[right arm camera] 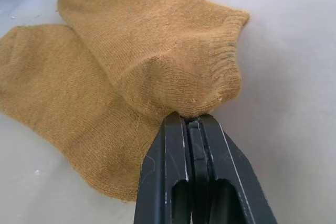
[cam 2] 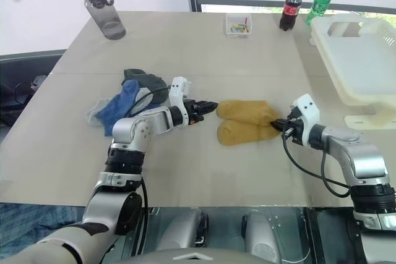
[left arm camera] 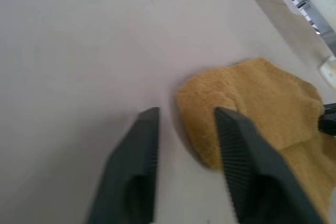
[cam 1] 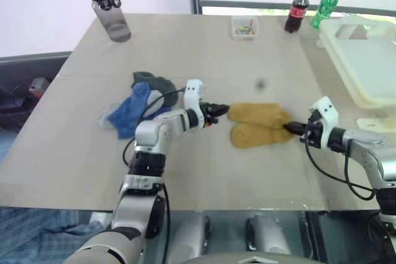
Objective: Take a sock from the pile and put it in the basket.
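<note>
The grasping step was in hand. The right claw [right arm camera: 190, 124] was clamped shut on the edge of the upper mustard sock [cam 1: 260, 114], a fold of fabric pinched between its fingers. A second mustard sock [cam 1: 255, 134] lay flat just under and beside the first, overlapping it, so it was judged that the lift might drag both along. The left claw [left arm camera: 186, 129] was seen at the opposite end of the same pair, its fingers a little apart; one finger [left arm camera: 239, 150] rested over the sock's edge and the other on bare tabletop [cam 1: 204, 47], so no grip could be confirmed there.

The rest of the pile [cam 1: 139, 103], blue and dark green socks, lay behind the left claw, close to that arm's elbow side and well apart from the right claw.

The basket [cam 1: 346, 60] stood beyond and outward of the right claw, at the tabletop's far right edge. No sock was seen in it; its floor looked bare in the part visible. A small clear box [cam 1: 244, 27] of coloured bits was set far ahead of both claws.

Next, a lift clear of the tabletop was judged necessary, then a carry forward and outward over the basket's rim before release. The left claw would probably need to let go or hold down the lower sock.
</note>
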{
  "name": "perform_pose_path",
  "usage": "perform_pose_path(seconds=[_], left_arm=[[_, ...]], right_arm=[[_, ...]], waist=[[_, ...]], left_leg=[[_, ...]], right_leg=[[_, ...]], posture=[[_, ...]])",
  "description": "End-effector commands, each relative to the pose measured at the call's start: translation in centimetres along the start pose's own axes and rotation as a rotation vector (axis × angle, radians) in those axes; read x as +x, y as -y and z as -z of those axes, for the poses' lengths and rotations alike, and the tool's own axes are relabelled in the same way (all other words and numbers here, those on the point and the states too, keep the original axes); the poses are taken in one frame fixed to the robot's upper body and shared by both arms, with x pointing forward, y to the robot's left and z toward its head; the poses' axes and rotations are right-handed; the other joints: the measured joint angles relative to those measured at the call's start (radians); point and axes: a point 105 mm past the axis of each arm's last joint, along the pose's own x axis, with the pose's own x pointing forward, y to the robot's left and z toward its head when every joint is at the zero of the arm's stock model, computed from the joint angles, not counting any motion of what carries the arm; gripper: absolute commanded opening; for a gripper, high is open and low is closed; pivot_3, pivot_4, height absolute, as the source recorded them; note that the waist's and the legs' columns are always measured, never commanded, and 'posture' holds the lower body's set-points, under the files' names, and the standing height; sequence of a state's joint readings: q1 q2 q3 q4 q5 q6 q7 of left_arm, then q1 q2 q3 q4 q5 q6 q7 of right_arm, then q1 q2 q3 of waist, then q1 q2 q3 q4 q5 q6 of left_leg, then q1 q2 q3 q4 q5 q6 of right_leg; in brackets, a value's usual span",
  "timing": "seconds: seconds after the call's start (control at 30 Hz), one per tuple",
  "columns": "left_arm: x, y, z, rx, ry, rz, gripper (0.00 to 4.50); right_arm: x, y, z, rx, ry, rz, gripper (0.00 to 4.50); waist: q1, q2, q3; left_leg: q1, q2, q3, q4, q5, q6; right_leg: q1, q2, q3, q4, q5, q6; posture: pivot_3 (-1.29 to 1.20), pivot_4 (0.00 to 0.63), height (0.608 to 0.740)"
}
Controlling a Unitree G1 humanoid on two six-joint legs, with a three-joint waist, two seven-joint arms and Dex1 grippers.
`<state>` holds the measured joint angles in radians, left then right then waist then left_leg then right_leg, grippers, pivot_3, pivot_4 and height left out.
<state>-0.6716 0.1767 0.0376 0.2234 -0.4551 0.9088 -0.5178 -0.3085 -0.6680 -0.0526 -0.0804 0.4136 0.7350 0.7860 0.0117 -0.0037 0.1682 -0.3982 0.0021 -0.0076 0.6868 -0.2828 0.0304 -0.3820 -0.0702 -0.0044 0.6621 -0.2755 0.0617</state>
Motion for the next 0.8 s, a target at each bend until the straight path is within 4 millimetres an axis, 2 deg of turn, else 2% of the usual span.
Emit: perform_pose_path(seconds=[0.03,0.33,0.43,0.6,0.8], left_arm=[[0.1,1.0,-0.4,0.015,0.009,0.044,0.02],[0.1,1.0,-0.2,0.012,0.004,0.049,0.02],[-0.2,1.2,-0.9,0.008,0.042,0.059,0.02],[-1.4,1.9,-1.8,-0.044,0.105,0.115,0.02],[-2.4,2.0,-1.5,-0.086,0.125,0.133,0.02]], right_arm=[[-0.4,-0.5,-1.2,-0.048,0.043,-0.015,0.00],[-0.5,-0.5,-1.6,-0.058,0.059,-0.015,0.00],[-0.5,-0.7,-2.2,-0.068,0.077,-0.018,0.00],[-1.2,-1.4,-3.4,-0.083,0.111,-0.036,0.00],[-2.0,-1.8,-4.7,-0.090,0.143,-0.037,0.00]], waist=[[0.000,0.000,0.000],[0.000,0.000,0.000],[0.000,0.000,0.000],[0.000,0.000,0.000],[0.001,0.000,0.000]], left_leg=[[0.000,0.000,0.000,0.000,0.000,0.000],[0.000,0.000,0.000,0.000,0.000,0.000],[0.000,0.000,0.000,0.000,0.000,0.000],[0.000,0.000,0.000,0.000,0.000,0.000],[0.000,0.000,0.000,0.000,0.000,0.000]], right_leg=[[0.000,0.000,0.000,0.000,0.000,0.000],[0.000,0.000,0.000,0.000,0.000,0.000],[0.000,0.000,0.000,0.000,0.000,0.000],[0.000,0.000,0.000,0.000,0.000,0.000],[0.000,0.000,0.000,0.000,0.000,0.000]], posture=[[0.00,0.150,0.740],[0.00,0.150,0.740],[0.00,0.150,0.740],[0.00,0.150,0.740],[0.00,0.150,0.740]])
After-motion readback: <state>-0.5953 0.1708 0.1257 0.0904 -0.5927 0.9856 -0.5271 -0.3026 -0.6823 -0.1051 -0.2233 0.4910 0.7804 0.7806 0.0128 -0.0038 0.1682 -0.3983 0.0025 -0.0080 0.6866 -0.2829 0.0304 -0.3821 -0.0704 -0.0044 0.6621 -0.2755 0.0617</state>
